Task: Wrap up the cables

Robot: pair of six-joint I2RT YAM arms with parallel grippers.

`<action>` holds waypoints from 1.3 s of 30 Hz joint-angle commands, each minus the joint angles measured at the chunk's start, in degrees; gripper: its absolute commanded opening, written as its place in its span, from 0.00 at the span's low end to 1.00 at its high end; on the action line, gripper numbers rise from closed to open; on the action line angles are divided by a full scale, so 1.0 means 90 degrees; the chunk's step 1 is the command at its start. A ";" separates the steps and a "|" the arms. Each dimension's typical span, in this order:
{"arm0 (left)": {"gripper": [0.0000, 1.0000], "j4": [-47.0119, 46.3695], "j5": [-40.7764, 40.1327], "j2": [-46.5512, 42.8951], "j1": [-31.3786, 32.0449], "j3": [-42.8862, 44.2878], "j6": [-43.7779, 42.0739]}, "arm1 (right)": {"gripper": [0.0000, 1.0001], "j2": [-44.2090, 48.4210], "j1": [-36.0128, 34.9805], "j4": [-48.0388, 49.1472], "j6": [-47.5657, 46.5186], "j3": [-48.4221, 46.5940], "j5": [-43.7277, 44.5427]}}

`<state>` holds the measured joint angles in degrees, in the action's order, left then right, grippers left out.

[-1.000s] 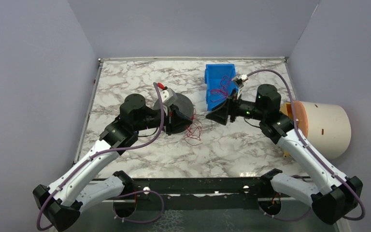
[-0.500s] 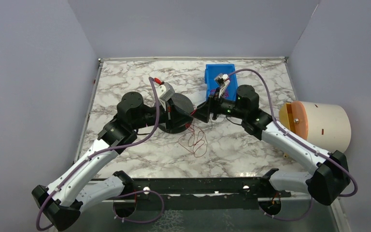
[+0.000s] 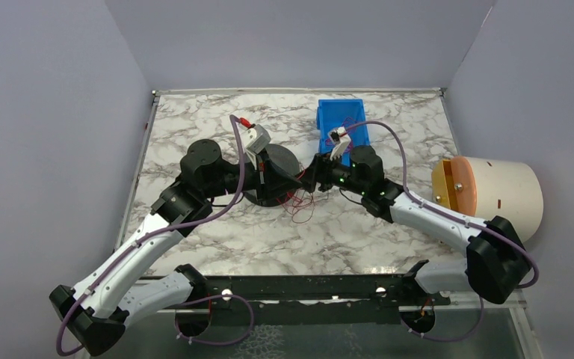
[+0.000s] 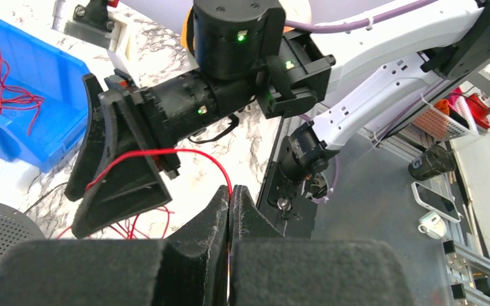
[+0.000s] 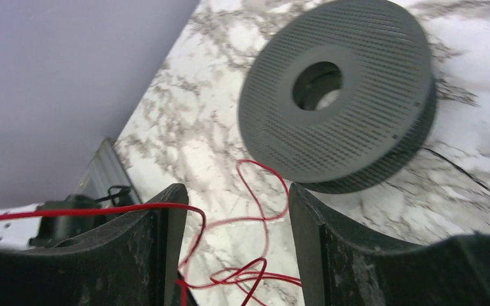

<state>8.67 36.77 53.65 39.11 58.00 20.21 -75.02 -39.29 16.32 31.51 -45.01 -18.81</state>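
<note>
Top external view gives you the marble counter (image 3: 194,127), with a white drum (image 3: 504,196) lying on its side past the right edge. A blue bin (image 3: 341,116) sits at the far middle and holds a tangle of red wire. Left of the bin, the grey perforated spool (image 5: 357,95) lies flat on the counter. Both arms meet just right of the spool. Your left gripper (image 4: 230,194) has its jaws clenched on the red wire (image 4: 185,153). Your right gripper (image 5: 233,191) faces it with its jaws spread apart, and the wire crosses the tip of one finger. The rest of the wire lies in loose loops on the counter beside the spool.
</note>
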 commanded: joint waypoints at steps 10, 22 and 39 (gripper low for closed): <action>0.00 -0.0097 0.0564 -0.0735 0.0019 0.0404 0.0124 | 0.61 0.0012 -0.0019 -0.0315 0.0191 0.0330 0.3074; 0.00 0.0268 0.0765 -0.1315 0.0019 0.0826 -0.0271 | 0.53 0.0378 -0.0019 -0.0649 -0.0169 0.0589 0.4264; 0.00 0.1004 0.0466 -0.1670 0.0019 0.1315 -0.0673 | 0.33 0.0591 -0.0005 -0.0909 -0.0262 0.0880 0.4927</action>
<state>16.32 42.13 40.07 39.11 68.01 15.44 -71.55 -39.31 9.41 29.47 -38.00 22.55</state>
